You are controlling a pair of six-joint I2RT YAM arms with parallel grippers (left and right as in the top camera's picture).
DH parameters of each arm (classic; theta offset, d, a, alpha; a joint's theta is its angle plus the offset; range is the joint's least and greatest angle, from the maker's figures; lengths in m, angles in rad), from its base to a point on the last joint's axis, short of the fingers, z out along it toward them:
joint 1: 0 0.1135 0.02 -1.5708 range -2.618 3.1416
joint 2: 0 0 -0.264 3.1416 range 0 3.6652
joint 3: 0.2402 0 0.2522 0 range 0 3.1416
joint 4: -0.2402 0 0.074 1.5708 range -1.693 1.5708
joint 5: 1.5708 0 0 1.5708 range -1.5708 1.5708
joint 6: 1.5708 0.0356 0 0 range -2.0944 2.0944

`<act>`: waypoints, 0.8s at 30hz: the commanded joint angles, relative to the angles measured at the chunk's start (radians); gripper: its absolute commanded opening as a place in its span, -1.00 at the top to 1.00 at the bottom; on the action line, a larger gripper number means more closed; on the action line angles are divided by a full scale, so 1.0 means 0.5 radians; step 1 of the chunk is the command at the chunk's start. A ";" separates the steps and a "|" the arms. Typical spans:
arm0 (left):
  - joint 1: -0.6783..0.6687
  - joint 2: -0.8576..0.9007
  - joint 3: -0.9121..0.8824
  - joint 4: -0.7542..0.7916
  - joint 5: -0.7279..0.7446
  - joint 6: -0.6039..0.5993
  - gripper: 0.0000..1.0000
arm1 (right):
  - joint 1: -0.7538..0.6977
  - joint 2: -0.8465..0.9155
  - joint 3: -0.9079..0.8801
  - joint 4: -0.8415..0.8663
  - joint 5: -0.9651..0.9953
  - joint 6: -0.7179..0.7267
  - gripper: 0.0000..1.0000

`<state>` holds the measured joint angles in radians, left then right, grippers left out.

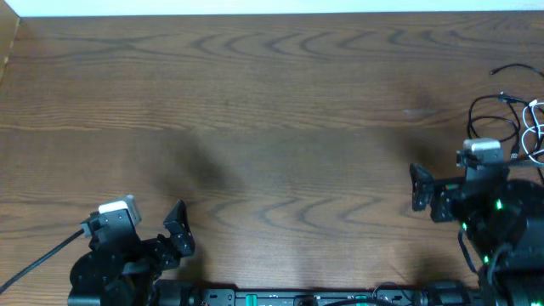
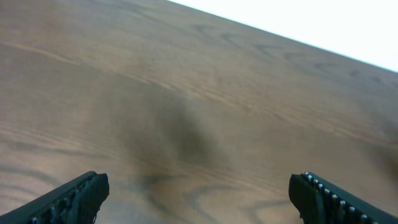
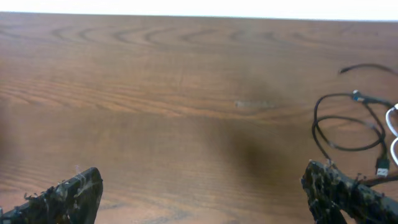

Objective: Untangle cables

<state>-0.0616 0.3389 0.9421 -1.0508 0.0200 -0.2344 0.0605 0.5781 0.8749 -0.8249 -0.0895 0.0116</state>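
The cables lie in a loose tangle at the table's far right edge. A black cable (image 1: pixel 493 115) forms loops, a white cable (image 1: pixel 535 127) lies beside it at the frame edge, and another black cable (image 1: pixel 515 70) lies a little farther back. In the right wrist view the black loops (image 3: pixel 344 124) sit right of centre, with the white cable (image 3: pixel 393 127) at the edge. My right gripper (image 1: pixel 418 189) (image 3: pixel 202 196) is open and empty, left of the cables. My left gripper (image 1: pixel 180 235) (image 2: pixel 199 199) is open and empty at the front left, far from them.
The wooden table (image 1: pixel 272 110) has a white strip along its far edge. A thick black robot cable (image 1: pixel 42 255) runs from the left arm to the front left corner. A black rail (image 1: pixel 306 297) runs along the front edge between the arm bases.
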 commanded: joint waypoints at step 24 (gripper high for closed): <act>0.003 -0.015 -0.016 -0.253 -0.010 0.025 -0.96 | -0.054 -0.817 -0.756 0.816 -0.040 -0.137 -0.98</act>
<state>-0.0616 0.3374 0.9379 -1.1778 0.0200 -0.2344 0.0460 0.2207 0.5816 -0.4866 -0.0891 -0.0399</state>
